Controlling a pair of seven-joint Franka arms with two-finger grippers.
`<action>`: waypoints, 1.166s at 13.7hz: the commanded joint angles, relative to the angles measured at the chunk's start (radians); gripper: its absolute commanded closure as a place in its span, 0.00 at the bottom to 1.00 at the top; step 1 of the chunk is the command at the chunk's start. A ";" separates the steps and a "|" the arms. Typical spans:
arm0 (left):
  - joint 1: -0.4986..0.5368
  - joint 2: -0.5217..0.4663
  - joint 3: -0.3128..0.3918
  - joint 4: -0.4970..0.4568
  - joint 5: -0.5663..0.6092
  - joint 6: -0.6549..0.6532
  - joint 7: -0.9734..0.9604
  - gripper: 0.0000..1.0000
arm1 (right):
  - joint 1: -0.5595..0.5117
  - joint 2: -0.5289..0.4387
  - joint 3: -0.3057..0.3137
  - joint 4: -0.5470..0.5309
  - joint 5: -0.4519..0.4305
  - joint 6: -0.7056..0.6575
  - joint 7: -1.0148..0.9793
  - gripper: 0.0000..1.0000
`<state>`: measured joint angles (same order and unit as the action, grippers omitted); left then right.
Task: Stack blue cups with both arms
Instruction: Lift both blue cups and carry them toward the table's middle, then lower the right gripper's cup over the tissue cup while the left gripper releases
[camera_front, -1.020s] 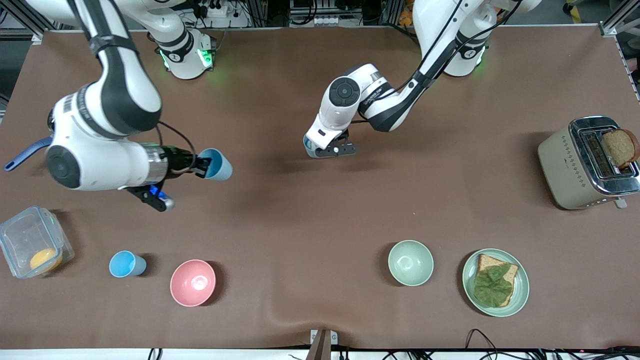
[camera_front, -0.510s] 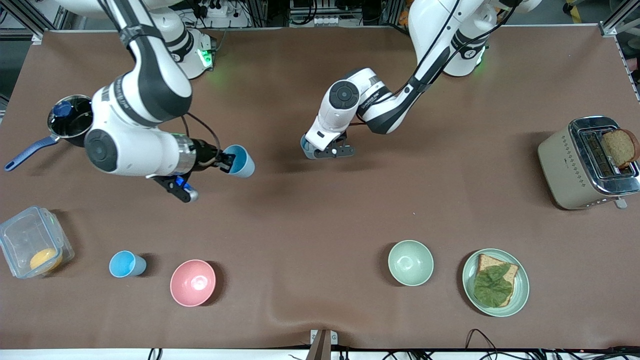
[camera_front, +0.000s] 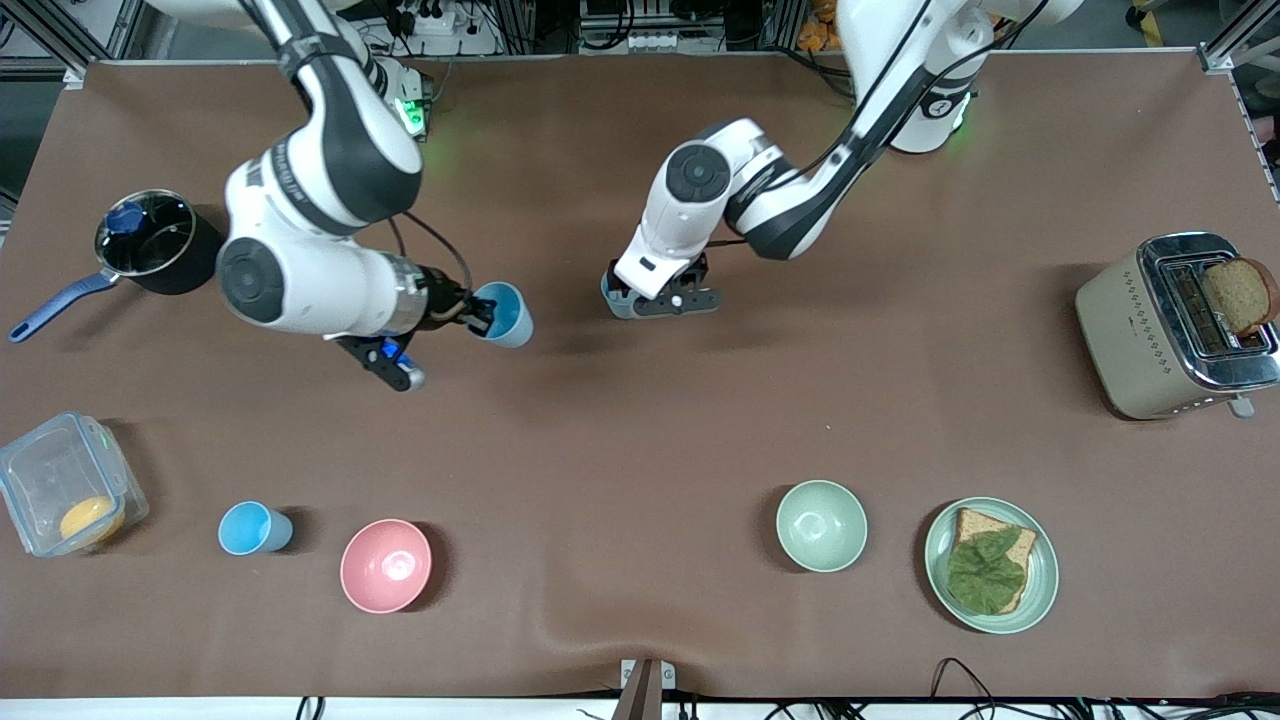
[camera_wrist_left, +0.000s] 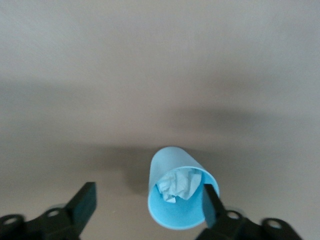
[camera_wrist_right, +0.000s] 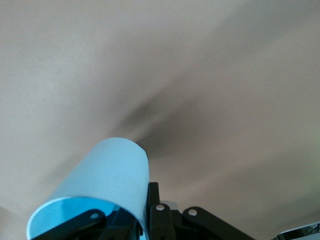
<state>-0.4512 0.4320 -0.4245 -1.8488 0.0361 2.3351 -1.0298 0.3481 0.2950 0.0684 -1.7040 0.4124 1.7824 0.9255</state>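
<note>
My right gripper (camera_front: 470, 315) is shut on the rim of a blue cup (camera_front: 505, 314) and holds it tilted on its side above the table, its base turned toward the left gripper. In the right wrist view the cup (camera_wrist_right: 102, 182) sits clamped in that gripper (camera_wrist_right: 132, 215). My left gripper (camera_front: 650, 298) is open and low over the table's middle. A second blue cup (camera_front: 612, 293) stands there, mostly hidden under the hand. In the left wrist view this cup (camera_wrist_left: 177, 192) holds crumpled paper and lies between the spread fingers of the gripper (camera_wrist_left: 147, 192), close against one fingertip (camera_wrist_left: 210, 202).
A brighter sky-blue cup (camera_front: 250, 528), a pink bowl (camera_front: 386, 565) and a clear container (camera_front: 40, 470) stand near the front camera at the right arm's end. A green bowl (camera_front: 821, 525), a plate (camera_front: 1048, 575) with bread and a toaster (camera_front: 1120, 330) are toward the left arm's end. A black pot (camera_front: 150, 240) stands beside the right arm.
My right arm has carried its blue cup toward the left gripper, uncovering the black pot. The left arm has shifted only slightly over its cup.
</note>
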 joint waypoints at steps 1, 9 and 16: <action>0.089 -0.191 0.001 -0.024 -0.007 -0.130 -0.016 0.00 | 0.049 -0.028 -0.009 -0.033 0.017 0.020 0.062 1.00; 0.397 -0.306 0.004 0.186 0.059 -0.489 0.233 0.00 | 0.199 -0.014 -0.009 -0.117 0.005 0.179 0.191 1.00; 0.542 -0.407 0.001 0.221 0.054 -0.626 0.490 0.00 | 0.324 0.041 -0.009 -0.206 0.005 0.356 0.245 1.00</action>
<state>0.0658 0.0585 -0.4084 -1.6266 0.0768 1.7446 -0.5784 0.6525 0.3378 0.0686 -1.9038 0.4121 2.1223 1.1390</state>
